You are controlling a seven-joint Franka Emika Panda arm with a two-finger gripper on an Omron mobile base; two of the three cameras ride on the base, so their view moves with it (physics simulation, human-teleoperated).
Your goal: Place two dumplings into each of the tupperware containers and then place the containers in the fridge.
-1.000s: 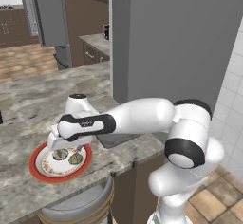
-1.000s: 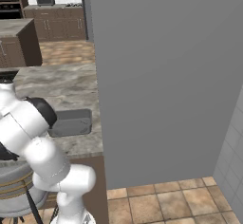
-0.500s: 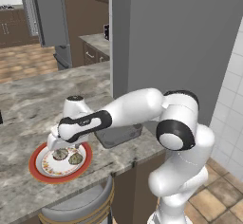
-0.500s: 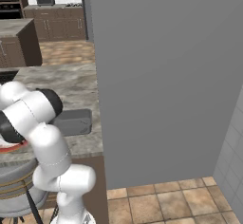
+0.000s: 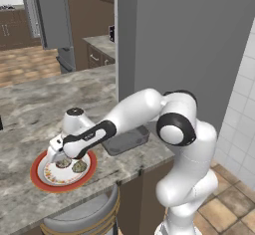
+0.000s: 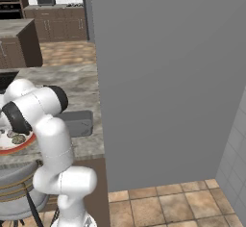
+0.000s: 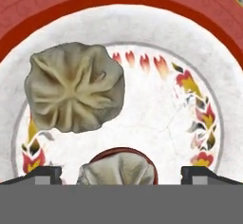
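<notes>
Pincer (image 7: 121,175) spread above two dumplings (image 7: 75,87) on red-rimmed plate (image 7: 118,4), seemingly unobstructed.

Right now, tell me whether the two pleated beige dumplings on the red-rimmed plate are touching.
Apart. The hand view shows white plate between the larger dumpling and the nearer dumpling.

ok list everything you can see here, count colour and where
dumplings: two, beige-tan, on the red-rimmed plate; one lies between the open fingertips
red-rimmed plate: one, white with red rim and flame pattern, near the counter's front edge
tupperware container: one seen, dark grey, on the counter right of the plate
counter: one, mottled grey stone
fridge: one, plain grey, beyond the counter at the back left
stool: one, grey seat, below the counter edge
gripper: one, dark fingertips, open, low over the plate
</notes>
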